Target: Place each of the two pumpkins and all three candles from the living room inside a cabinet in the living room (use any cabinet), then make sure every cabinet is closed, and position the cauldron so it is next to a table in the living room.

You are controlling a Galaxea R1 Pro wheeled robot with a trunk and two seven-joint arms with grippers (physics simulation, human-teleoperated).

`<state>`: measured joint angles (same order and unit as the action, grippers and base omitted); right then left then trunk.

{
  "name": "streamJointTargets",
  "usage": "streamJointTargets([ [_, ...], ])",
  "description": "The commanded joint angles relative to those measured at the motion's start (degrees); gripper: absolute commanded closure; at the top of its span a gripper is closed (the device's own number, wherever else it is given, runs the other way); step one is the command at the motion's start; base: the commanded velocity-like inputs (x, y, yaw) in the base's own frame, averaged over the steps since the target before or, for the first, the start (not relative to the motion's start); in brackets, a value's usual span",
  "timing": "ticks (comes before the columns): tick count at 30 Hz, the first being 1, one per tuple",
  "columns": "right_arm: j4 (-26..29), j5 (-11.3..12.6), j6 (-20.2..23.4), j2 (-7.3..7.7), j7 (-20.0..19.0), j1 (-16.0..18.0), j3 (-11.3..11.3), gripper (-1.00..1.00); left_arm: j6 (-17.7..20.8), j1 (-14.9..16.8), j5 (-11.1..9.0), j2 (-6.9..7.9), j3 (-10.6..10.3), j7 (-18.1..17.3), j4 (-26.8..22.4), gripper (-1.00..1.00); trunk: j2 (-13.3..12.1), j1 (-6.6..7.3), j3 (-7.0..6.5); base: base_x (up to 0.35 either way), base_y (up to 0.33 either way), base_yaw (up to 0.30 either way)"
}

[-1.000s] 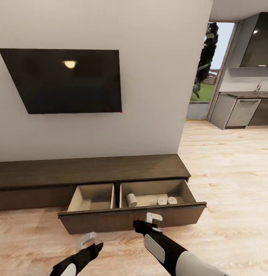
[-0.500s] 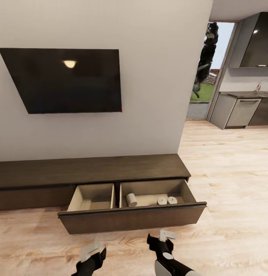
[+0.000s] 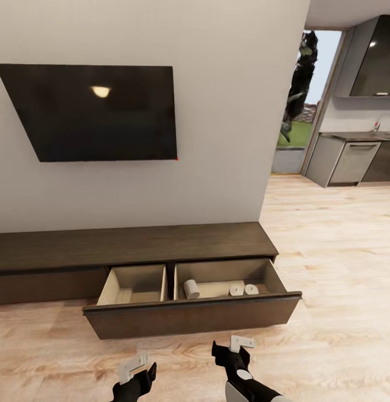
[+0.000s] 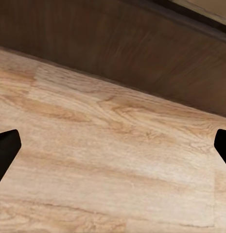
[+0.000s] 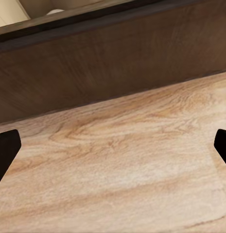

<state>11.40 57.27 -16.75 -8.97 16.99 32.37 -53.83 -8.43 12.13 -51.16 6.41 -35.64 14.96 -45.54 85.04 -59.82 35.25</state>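
Cabinet (image 3: 133, 245) drawer pulled out; three candles (image 3: 236, 290) seen in its right compartment. Left gripper (image 3: 133, 367) and right gripper (image 3: 242, 342) held wide, empty, above plank floor (image 3: 340, 312) before the drawer front.

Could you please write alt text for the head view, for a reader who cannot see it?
The cabinet has a drawer pulled open, three candles in its right compartment. Both open grippers, left and right, hover over the wood floor before it, below a wall TV.
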Motion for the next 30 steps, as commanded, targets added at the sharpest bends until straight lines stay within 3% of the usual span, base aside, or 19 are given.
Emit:
streamJointTargets([
  [1,0.0,0.5,-0.2,0.0,0.3,0.1,-0.5,-1.0,-0.5,0.1,-0.6,0.13,-0.5,0.4,-0.1,-1.0,0.4,-0.22,0.24,0.0,0.0,0.0],
  [12,0.0,0.3,-0.3,-0.07,0.2,0.0,-0.8,-1.0,-0.5,0.7,-0.3,0.42,-0.1,0.5,-0.1,-1.0,4.9,-2.64,2.21,0.0,0.0,0.0],
  [21,0.0,0.5,-4.4,-0.27,0.3,-0.9,-7.0,-1.0,-0.4,2.4,2.8,-0.03,0.4,1.3,0.0,-1.0,8.5,-4.62,3.83,0.0,0.0,0.0],
  [30,0.0,0.8,-4.8,-0.01,0.3,-1.2,-7.4,-1.0,-0.5,2.4,2.9,-0.01,0.5,1.4,0.4,-1.0,12.1,-6.59,5.44,0.0,0.0,0.0],
])
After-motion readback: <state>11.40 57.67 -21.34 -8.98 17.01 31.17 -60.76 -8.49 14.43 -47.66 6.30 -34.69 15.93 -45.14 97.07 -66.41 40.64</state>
